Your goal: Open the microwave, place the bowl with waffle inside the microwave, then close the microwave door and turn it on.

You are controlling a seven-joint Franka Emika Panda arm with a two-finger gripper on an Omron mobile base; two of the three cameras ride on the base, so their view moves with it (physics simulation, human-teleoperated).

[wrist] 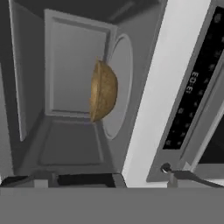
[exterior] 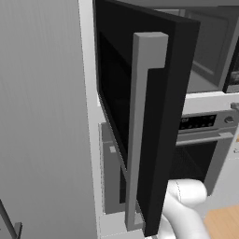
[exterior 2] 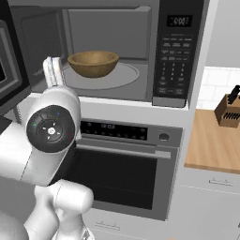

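Observation:
The microwave [exterior 2: 177,51] stands open, its light grey inside in plain sight. A brown wooden bowl [exterior 2: 93,63] sits upright on the round turntable [exterior 2: 124,75]; in the hand view the bowl [wrist: 104,91] appears rolled on its side. The waffle is hidden from view. The microwave door [exterior: 158,84], a black slab with a long grey bar handle [exterior: 142,116], is swung wide to the left. My gripper [exterior 2: 53,70] hovers at the mouth of the cavity, left of the bowl and apart from it, open and holding nothing.
Below the microwave is a silver-framed oven [exterior 2: 122,180] with a dark display strip [exterior 2: 112,130] and a horizontal handle. A wooden counter [exterior 2: 213,145] with a knife block [exterior 2: 228,110] lies to the right. A tall grey cabinet wall [exterior: 42,116] is on the left.

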